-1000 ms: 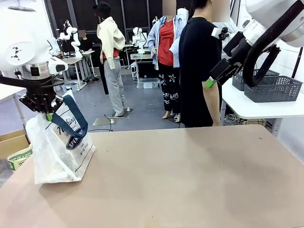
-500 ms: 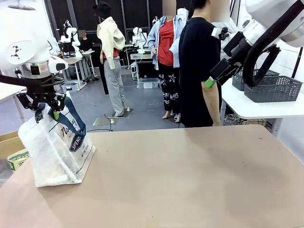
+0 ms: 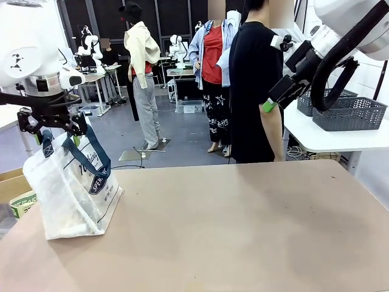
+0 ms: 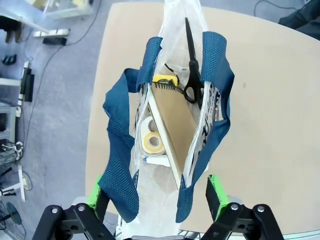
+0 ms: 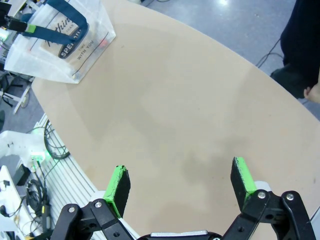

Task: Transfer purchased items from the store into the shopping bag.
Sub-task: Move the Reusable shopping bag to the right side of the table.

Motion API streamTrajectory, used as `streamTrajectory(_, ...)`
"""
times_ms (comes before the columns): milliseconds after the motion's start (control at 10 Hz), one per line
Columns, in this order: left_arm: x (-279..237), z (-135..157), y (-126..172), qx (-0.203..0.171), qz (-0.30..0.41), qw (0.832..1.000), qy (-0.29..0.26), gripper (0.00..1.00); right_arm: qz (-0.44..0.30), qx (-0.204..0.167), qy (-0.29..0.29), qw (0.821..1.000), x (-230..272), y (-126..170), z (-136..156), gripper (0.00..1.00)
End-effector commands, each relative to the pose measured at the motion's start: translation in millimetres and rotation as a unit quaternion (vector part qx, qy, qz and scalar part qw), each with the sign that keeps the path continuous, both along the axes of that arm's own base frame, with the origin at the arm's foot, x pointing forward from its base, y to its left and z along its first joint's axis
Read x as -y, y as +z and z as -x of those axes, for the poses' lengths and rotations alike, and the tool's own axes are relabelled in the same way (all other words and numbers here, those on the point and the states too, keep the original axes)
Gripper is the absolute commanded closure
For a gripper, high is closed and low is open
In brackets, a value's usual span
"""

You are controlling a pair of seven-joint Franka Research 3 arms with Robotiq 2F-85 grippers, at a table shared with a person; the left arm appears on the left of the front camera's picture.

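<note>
The shopping bag (image 3: pixel 70 198) stands on the table's left end, translucent white with navy handles (image 3: pixel 96 157). My left gripper (image 3: pixel 58 135) hangs open just above its mouth. In the left wrist view the two handles (image 4: pixel 120 165) lie slack between the spread green fingertips (image 4: pixel 94 192) of the left gripper (image 4: pixel 156 196). Purchased items lie inside the bag (image 4: pixel 197 30): black scissors (image 4: pixel 190 75), a brown flat pack (image 4: pixel 173 125), a yellow piece (image 4: pixel 164 79) and tape rolls (image 4: pixel 151 140). My right gripper (image 3: pixel 271 102) is raised high at the right, open (image 5: pixel 181 183) above bare tabletop, far from the bag (image 5: pixel 60 37).
A person in black (image 3: pixel 252 85) stands at the far edge, turned away, a hand (image 5: pixel 312 92) near the table. Grey lattice baskets (image 3: pixel 349 112) sit on a white side table at the right. A cardboard box (image 3: pixel 18 191) stands left of the table.
My left gripper has opened, let go of the bag's handle and risen a little. The handles now stand slack and the bag has settled. The right arm has not moved.
</note>
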State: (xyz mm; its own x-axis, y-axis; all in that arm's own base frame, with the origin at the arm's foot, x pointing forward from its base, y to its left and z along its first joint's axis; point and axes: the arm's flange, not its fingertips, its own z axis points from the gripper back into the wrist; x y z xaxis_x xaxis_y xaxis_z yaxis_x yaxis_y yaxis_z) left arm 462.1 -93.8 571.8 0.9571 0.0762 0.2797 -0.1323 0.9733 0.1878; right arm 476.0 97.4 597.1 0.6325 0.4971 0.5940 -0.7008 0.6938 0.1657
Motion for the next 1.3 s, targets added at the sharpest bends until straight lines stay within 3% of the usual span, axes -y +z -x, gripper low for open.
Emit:
streamTrajectory(0,-1,3,12,0.008,-0.007,1.000,0.009,0.00,0.005,0.009,0.001,1.000,1,-5,3,0.00)
streamTrajectory(600,-19,-1,43,0.015,0.039,0.999,-0.014,0.00,0.005,0.009,0.001,1.000,1,-5,3,0.00)
streamTrajectory(1000,-27,-7,50,-0.005,0.047,0.997,-0.054,0.00,0.005,0.009,0.001,1.000,1,-5,3,0.00)
streamTrajectory(1200,-20,-3,46,0.012,0.047,0.998,-0.032,0.00,0.005,0.009,0.001,1.000,1,-5,3,0.00)
